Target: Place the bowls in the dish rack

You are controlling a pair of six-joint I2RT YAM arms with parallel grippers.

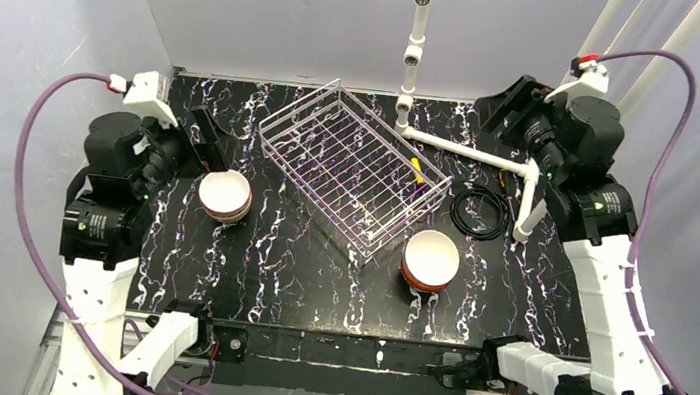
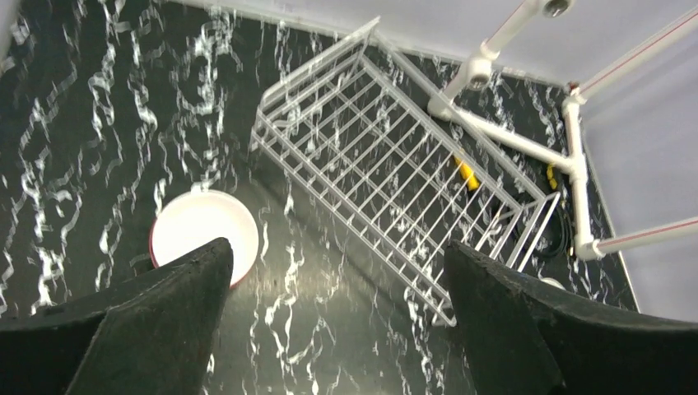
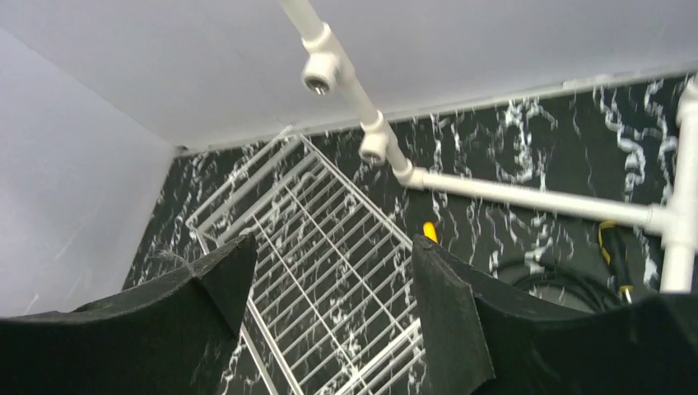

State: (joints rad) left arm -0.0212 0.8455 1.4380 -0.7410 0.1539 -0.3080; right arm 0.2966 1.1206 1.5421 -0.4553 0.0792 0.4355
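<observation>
Overhead, a black tabletop [image 1: 297, 272] veined with white marbling fills the floor of a booth with plain, pale grey walls [image 1: 279, 7]. The wire dish rack [image 1: 354, 166] sits askew on the far middle of it. The bowls stand outside it on the table in two stacks: the left stack of bowls [image 1: 225, 194] near the rack's left corner, the right stack of bowls [image 1: 430, 260] just beside its near-right side. A white pipe frame [image 1: 472, 152] and a coiled black cable [image 1: 480, 214] lie to the right of the rack.

From the left wrist, the left gripper [image 2: 337, 247] hangs above the marbled surface with its jaws spread wide and holding nothing — the left stack shows beside one finger, the rack beyond.

From the right wrist, the right gripper [image 3: 333, 243] is likewise parted and bare, framing the rack's grid — wall and pipe frame behind.
</observation>
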